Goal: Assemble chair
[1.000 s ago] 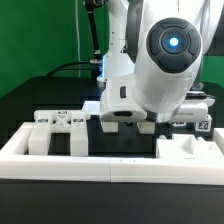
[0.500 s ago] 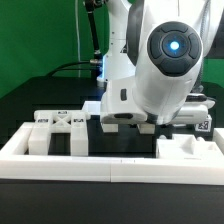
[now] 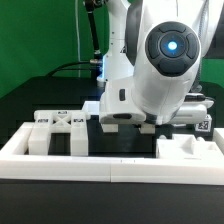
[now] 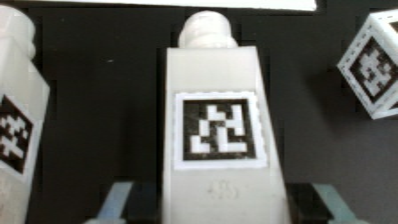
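Exterior view faces the arm (image 3: 150,70) low and near; wrist view looks closely down onto a chair part (image 4: 217,120).

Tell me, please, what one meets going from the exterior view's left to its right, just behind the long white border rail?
blocky white chair parts → gripper → white chair part with raised nubs

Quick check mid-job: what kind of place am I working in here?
Likely a robotics lab bench: green backdrop, black table with a white border rail, and white parts carrying printed tags.
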`<act>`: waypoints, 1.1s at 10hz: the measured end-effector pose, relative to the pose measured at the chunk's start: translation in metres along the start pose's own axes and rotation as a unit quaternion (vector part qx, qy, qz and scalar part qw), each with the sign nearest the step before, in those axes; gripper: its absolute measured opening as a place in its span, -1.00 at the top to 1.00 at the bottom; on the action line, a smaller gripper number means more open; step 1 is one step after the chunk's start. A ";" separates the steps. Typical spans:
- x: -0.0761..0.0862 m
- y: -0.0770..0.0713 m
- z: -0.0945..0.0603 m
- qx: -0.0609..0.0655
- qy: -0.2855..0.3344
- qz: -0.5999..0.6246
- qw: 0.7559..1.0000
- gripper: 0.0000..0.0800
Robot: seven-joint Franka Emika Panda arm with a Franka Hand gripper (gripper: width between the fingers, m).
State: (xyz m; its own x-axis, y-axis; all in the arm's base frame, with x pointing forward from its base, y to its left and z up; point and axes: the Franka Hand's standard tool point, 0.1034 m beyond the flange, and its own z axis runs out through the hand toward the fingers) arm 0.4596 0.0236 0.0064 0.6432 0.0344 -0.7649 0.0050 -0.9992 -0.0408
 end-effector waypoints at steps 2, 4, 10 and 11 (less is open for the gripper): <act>-0.003 -0.002 -0.014 0.001 0.000 -0.001 1.000 0.28; -0.012 -0.006 -0.042 0.004 -0.001 -0.004 1.000 0.27; -0.004 -0.005 -0.082 0.007 0.114 -0.007 0.993 0.27; -0.004 -0.004 -0.086 0.006 0.141 -0.007 0.990 0.27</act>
State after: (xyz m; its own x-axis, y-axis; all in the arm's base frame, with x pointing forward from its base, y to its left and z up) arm 0.5230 0.0253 0.0652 0.8318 0.0390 -0.5537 0.0073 -0.9982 -0.0594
